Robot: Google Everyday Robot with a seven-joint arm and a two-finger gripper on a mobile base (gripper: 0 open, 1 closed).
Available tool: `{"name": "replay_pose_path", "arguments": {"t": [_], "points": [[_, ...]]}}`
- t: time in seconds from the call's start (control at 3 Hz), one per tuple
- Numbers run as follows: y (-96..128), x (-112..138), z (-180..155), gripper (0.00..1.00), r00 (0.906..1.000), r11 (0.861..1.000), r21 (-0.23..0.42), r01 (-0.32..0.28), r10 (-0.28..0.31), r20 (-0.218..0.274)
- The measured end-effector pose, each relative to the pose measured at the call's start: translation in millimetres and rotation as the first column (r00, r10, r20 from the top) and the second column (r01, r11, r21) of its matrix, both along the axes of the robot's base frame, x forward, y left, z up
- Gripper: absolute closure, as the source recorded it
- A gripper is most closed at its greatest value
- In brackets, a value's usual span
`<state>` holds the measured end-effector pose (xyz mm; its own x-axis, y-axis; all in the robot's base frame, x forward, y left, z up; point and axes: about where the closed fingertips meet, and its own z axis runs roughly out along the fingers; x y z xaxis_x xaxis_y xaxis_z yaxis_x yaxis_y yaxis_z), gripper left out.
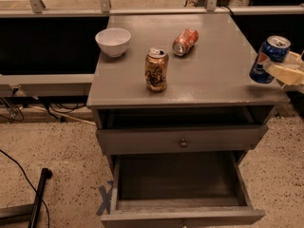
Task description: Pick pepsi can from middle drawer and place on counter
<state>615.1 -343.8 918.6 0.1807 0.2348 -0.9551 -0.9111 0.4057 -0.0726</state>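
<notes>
On counter (213, 80): bowl (113, 41) rear left, upright can (156, 69) centre-front, toppled can (185, 41) behind it. At its right edge: gripper (281, 69) clasping pepsi can (266, 60).
</notes>
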Motion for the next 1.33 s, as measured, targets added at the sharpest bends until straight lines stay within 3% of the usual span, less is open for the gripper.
{"name": "replay_pose_path", "arguments": {"t": [0.67,1.33], "points": [[-3.0,-5.3,-12.9,1.0,0.9997,1.0,0.004,0.012,-0.012,-0.021],[-1.6,-7.8,-18.8,0.59,0.9993,1.0,-0.021,0.006,-0.007,-0.037]]}}
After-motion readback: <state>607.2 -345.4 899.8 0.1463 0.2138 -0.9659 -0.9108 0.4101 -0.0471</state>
